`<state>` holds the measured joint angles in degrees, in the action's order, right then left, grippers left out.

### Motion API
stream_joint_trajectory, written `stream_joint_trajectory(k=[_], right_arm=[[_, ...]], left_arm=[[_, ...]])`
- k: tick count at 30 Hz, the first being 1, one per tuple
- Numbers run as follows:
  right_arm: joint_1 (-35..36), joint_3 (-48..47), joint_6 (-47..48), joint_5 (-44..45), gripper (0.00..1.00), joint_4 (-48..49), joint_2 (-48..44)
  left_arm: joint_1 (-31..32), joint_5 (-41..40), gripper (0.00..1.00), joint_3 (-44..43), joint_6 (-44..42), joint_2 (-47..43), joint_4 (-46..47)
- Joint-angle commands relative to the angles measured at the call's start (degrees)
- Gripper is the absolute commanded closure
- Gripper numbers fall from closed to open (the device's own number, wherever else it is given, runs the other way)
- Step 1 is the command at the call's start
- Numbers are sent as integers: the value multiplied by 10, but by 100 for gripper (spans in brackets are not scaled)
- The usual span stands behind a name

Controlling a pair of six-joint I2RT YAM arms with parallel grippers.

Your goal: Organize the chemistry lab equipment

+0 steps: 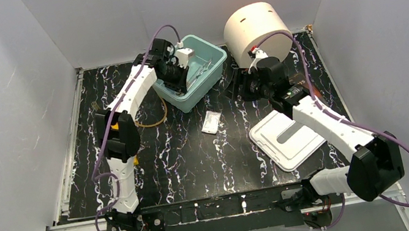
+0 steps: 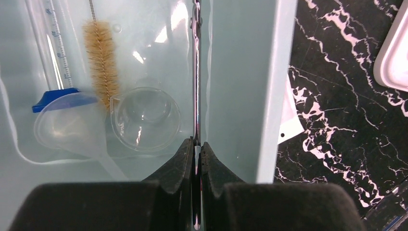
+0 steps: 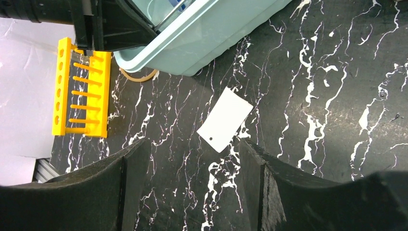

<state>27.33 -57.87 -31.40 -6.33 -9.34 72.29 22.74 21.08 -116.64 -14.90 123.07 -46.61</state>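
Placing thin metal rod [image 2: 196,72] in teal bin [image 2: 240,86] | left jaws clenched on rod: release low, clear of beaker [image 2: 144,118] at 9 o'clock | right jaws released over packet [image 3: 225,119]

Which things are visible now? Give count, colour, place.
bin: one, teal, far centre
brush: one, tan, in bin
funnel: one, clear, in bin
beaker: one, clear, in bin
tube: one, blue-capped, in bin
metal rod: one, silver, in bin
packet: one, white, centre
tubing: one, amber, beside bin
rack: one, yellow, beside bin
lid: one, white, right
cylinder: one, cream, far right
left fingers: black, shut on metal rod
right fingers: black, open, above packet
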Motion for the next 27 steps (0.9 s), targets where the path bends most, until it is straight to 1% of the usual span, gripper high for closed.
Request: stream_joint_trajectory(k=[1, 5, 12, 15, 17, 19, 23, 27], right_arm=[[-2, -30, 9, -20, 25, 19, 6], [-2, -33, 15, -40, 25, 29, 9], [-2, -39, 13, -55, 25, 37, 19], [-2, -39, 13, -58, 25, 38, 20], [-2, -41, 13, -54, 25, 36, 20], [-2, -41, 14, -52, 25, 35, 22], [-2, -40, 7, -55, 25, 38, 23], [-2, -39, 1, -58, 25, 42, 24]], left_arm=[[3, -1, 100, -14, -17, 16, -18], [6, -15, 100, -28, -20, 31, -21], [12, -9, 100, -47, -25, 60, -28], [12, -18, 91, -62, -21, 70, -33], [12, -19, 82, -72, -17, 71, -34], [12, -14, 75, -83, -14, 70, -34], [12, 8, 67, -115, -16, 60, -43], [12, 6, 61, -126, -15, 37, -43]])
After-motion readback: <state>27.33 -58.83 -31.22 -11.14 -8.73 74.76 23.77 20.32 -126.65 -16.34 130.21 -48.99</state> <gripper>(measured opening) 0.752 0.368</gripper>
